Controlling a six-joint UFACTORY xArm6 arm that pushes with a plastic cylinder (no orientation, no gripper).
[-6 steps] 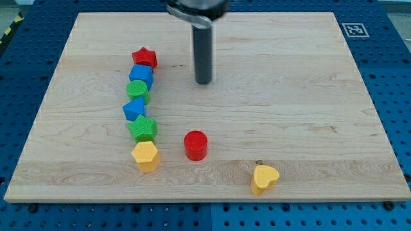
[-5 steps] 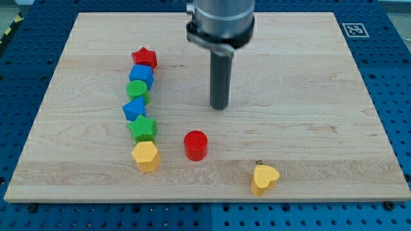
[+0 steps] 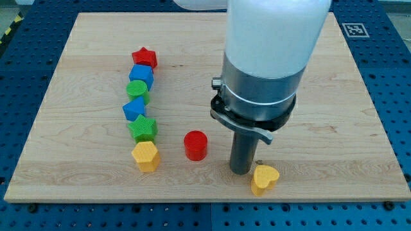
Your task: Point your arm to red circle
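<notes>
The red circle (image 3: pixel 196 145) is a short red cylinder lying low on the wooden board (image 3: pixel 334 90), a little left of centre. My tip (image 3: pixel 241 171) rests on the board to the right of it and slightly lower, a small gap apart. The tip stands just left of a yellow heart (image 3: pixel 264 179), close to it; I cannot tell if they touch. The arm's wide body hides the board behind the rod.
A column of blocks runs down the view's left: red star (image 3: pixel 145 58), blue cube (image 3: pixel 141 74), green circle (image 3: pixel 137 90), blue block (image 3: pixel 135 108), green star (image 3: pixel 143 128), yellow hexagon (image 3: pixel 146 156). A marker tag (image 3: pixel 354 29) sits at the board's top right corner.
My tip has moved from the upper middle of the board down and to the right, ending beside the red circle and the yellow heart. No block has moved.
</notes>
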